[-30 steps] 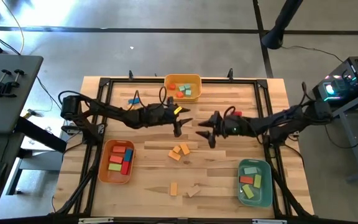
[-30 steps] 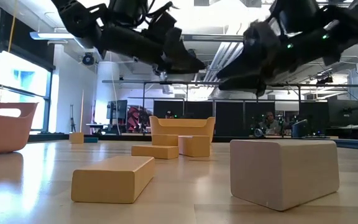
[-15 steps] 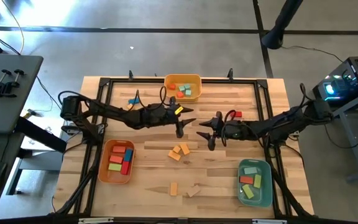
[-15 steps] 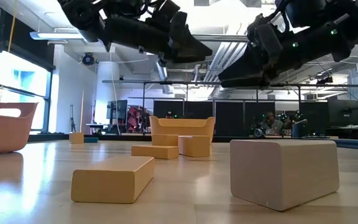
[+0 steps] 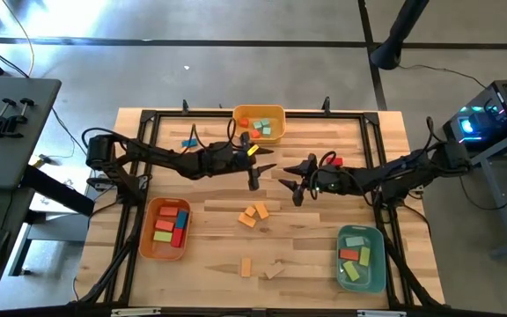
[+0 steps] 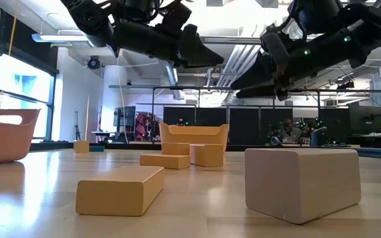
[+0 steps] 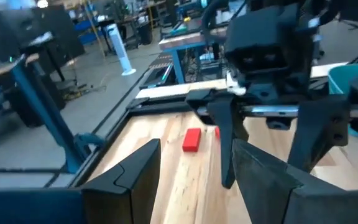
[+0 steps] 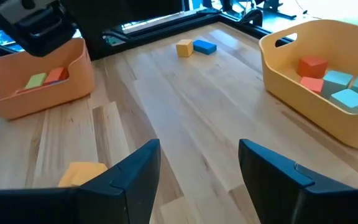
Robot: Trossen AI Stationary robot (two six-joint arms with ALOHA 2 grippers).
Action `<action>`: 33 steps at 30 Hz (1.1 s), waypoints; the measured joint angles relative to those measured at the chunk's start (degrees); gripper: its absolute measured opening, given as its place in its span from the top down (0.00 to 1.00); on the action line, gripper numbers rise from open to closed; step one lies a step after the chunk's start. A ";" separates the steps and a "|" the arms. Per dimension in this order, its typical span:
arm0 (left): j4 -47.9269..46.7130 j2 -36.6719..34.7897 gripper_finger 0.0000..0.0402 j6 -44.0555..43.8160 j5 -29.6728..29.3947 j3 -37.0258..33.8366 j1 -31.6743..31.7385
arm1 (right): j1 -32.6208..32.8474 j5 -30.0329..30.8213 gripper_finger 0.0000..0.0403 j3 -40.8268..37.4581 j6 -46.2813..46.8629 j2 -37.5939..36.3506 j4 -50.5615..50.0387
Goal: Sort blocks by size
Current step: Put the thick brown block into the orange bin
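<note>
Claws first: our right claw (image 5: 294,187) hangs above the middle of the surface (image 5: 209,242), fingers apart and empty, and over the last second it has drawn back a little toward its own side. Our left claw (image 5: 255,176) faces it from close by, also spread and empty, and has barely shifted. We judge this a separation between picks, with no block in hand.

Bins, largest items: the teal-green bin (image 5: 360,256) near the right front holds several blocks, the orange bin (image 5: 166,228) at the left front holds others, and the yellow bin (image 5: 260,122) at the far edge holds small ones.

Loose blocks remain unchanged: orange blocks (image 5: 254,214) lie just in front of both claws, pale wooden blocks (image 5: 259,269) sit near the front edge, a red block (image 5: 336,162) lies beside the right arm, and a blue and yellow pair (image 5: 188,141) rests at the far left. Sorting is unfinished; the orange blocks look the nearest candidates.
</note>
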 joint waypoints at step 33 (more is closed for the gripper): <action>-2.72 -11.87 0.54 -11.42 22.75 -14.89 5.69 | -0.02 -0.14 0.47 0.00 0.00 0.02 -1.67</action>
